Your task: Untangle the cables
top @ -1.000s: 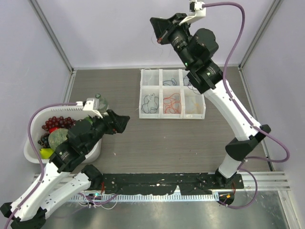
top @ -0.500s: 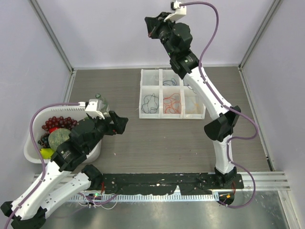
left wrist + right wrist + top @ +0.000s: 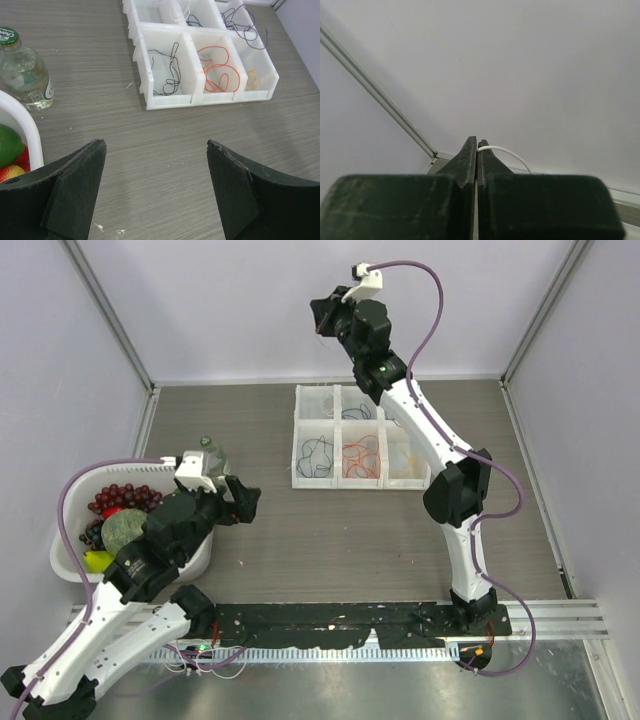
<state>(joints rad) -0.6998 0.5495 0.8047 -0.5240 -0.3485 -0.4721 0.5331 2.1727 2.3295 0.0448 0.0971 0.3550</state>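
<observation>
Moved: the right arm (image 3: pixel 440 460) has unfolded since a second ago and now stretches up toward the back wall; the left arm (image 3: pixel 150 550) has barely shifted.
Right jaws: clenched on a thin white cable (image 3: pixel 502 151), which curves out to the right of their tips; where its far end lies cannot be told.
Left jaws: released and spread wide, nothing between them, well above the grey wood-grain worktop (image 3: pixel 150 145).
White plastic six-compartment tray (image 3: pixel 192 65): on the worktop, ahead of the left jaws and below the right jaws.
Thin black cable (image 3: pixel 167 70): loose loops in the near-left compartment, seen from the left jaws.
Thin red-orange cable (image 3: pixel 220 70): coiled in the near-middle compartment.
Thin yellow cable (image 3: pixel 251 80): small bunch in the near-right compartment.
Thin dark purple cable (image 3: pixel 245 27): far-right compartment.
Clear glass bottle with green cap (image 3: pixel 22 70): upright, ahead and left of the left jaws, near the round white bowl of fruit (image 3: pixel 30 130).
</observation>
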